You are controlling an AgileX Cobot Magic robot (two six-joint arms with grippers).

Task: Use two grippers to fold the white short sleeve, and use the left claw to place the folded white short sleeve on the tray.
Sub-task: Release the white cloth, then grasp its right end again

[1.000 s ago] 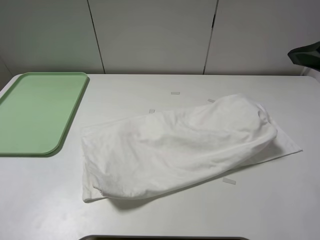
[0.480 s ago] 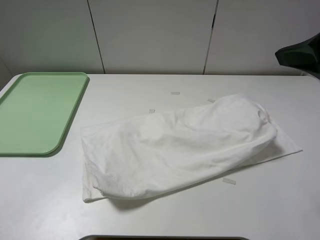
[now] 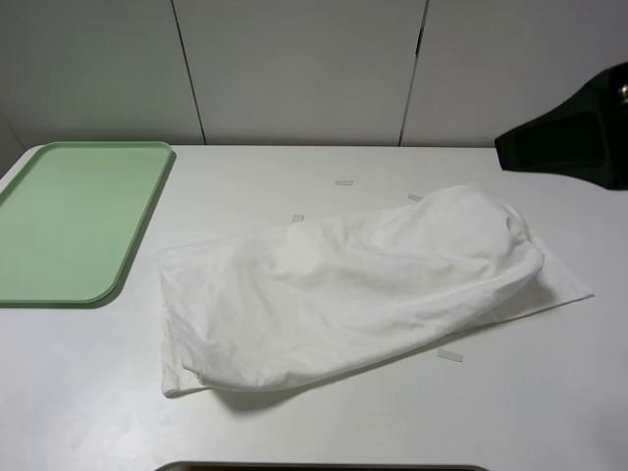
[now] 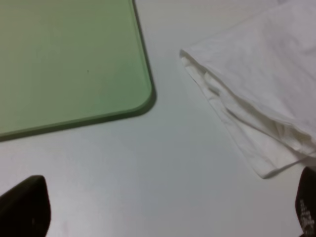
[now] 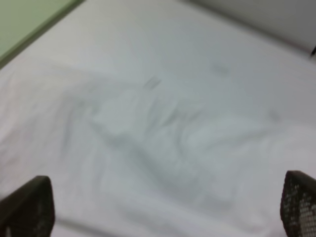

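Observation:
The white short sleeve (image 3: 353, 289) lies crumpled and roughly folded lengthwise across the middle of the table. The pale-green tray (image 3: 69, 221) sits bare at the far left. In the exterior view, only a black part of the right arm (image 3: 574, 128) shows at the right edge, above the table and behind the shirt's right end. The right gripper (image 5: 163, 207) hovers open over the shirt (image 5: 148, 138). My left gripper (image 4: 165, 210) is open above bare table between the tray's corner (image 4: 69, 59) and the shirt's layered edge (image 4: 256, 84). Neither gripper holds anything.
Small whitish tape strips lie on the table behind the shirt (image 3: 343, 183), near its back edge (image 3: 297, 218) and in front of it (image 3: 449, 355). White wall panels stand behind the table. A dark edge (image 3: 324, 467) runs along the table's front.
The right arm has come further into the exterior view from the right edge, moving left toward the shirt. The shirt and tray have not moved.

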